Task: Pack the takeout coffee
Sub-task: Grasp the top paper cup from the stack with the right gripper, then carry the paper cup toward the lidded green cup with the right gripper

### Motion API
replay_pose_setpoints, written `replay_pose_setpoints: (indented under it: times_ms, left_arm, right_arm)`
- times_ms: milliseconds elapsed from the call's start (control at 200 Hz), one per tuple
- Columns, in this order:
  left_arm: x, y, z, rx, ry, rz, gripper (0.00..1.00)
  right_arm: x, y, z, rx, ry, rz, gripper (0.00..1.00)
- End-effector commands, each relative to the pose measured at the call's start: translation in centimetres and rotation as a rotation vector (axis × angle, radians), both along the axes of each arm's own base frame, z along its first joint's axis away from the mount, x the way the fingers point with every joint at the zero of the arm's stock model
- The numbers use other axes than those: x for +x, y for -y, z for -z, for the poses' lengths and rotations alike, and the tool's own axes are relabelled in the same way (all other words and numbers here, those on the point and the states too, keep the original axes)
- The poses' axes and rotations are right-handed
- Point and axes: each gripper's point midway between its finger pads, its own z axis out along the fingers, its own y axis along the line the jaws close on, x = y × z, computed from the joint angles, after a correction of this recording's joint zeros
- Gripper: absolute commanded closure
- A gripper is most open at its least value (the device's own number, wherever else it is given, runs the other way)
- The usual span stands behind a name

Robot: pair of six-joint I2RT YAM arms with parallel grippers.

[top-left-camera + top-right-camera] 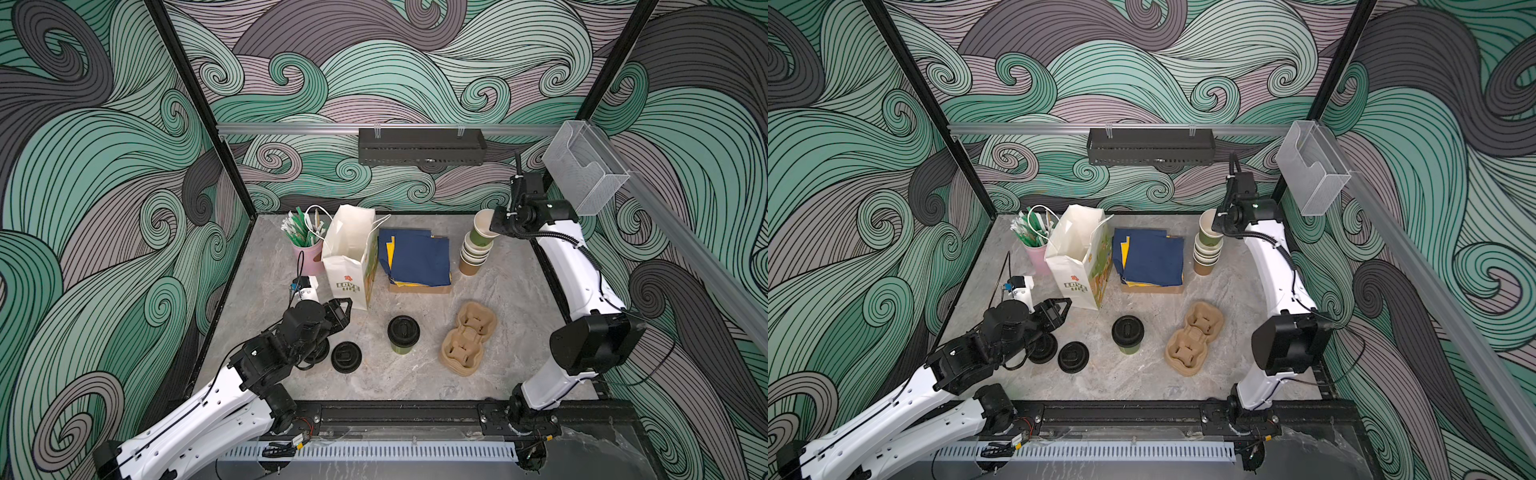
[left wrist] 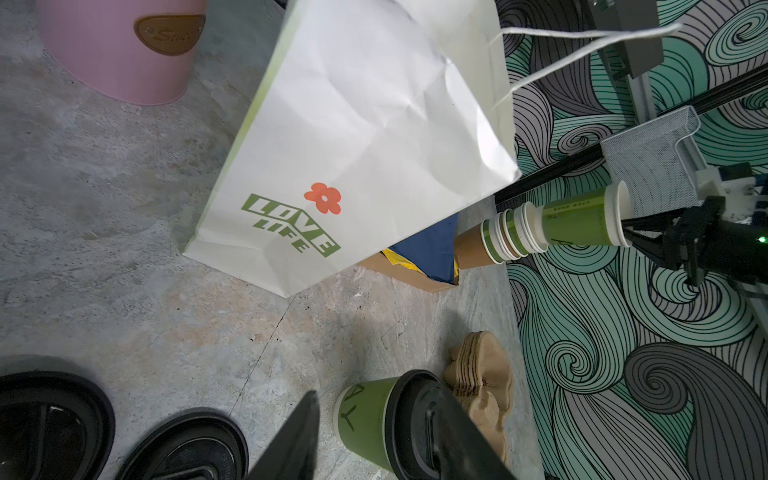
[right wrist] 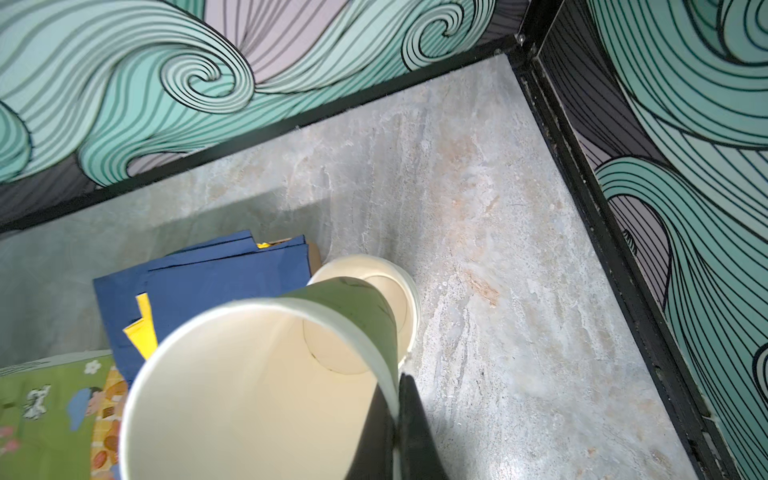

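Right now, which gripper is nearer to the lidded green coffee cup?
Left. The left gripper hovers open a short way from the lidded green coffee cup, near the loose black lids. The right gripper is far behind it, shut on the top paper cup of the stack.

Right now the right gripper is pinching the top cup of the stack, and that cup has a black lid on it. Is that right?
No lid. The right gripper does pinch the top cup of the stack, but the right wrist view shows that cup open, with a bare white inside.
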Motion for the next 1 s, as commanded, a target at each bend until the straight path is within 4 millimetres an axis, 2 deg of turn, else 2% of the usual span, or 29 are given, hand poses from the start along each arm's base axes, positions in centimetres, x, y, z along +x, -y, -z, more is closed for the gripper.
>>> replay_pose_setpoints:
  times_ms: [0, 155, 370, 550, 735, 860, 991]
  left_arm:
    - [0.0, -1.0, -0.2, 0.022, 0.009, -0.030, 0.50]
    - [0.0, -1.7, -0.8, 0.030, 0.018, -0.053, 0.51]
    - [-0.7, -3.7, -0.5, 0.064, -0.040, -0.135, 0.51]
    - [-2.2, -6.5, 0.9, 0.099, -0.120, -0.232, 0.51]
    - [-2.5, -8.8, 1.5, 0.160, -0.155, -0.328, 0.47]
    - [-1.9, -9.4, 1.6, 0.186, -0.176, -0.364, 0.43]
    - [-0.1, -8.9, 1.9, 0.128, -0.193, -0.393, 0.42]
  right_arm:
    - [-1.1, -0.7, -3.3, 0.046, 0.068, -0.045, 1.00]
    - [-3.1, -1.9, -7.1, 0.079, 0.157, -0.127, 1.00]
    - [-7.0, -5.3, -9.7, 0.188, 0.213, -0.300, 0.99]
    - [-11.2, -9.8, -8.0, 0.319, 0.167, -0.484, 0.99]
    - [-16.7, -16.9, -6.6, 0.326, 0.150, -0.765, 1.00]
    - [-19.7, -20.7, -5.6, 0.307, 0.196, -0.908, 1.00]
    - [-21.1, -24.0, -3.8, 0.231, 0.258, -0.999, 1.00]
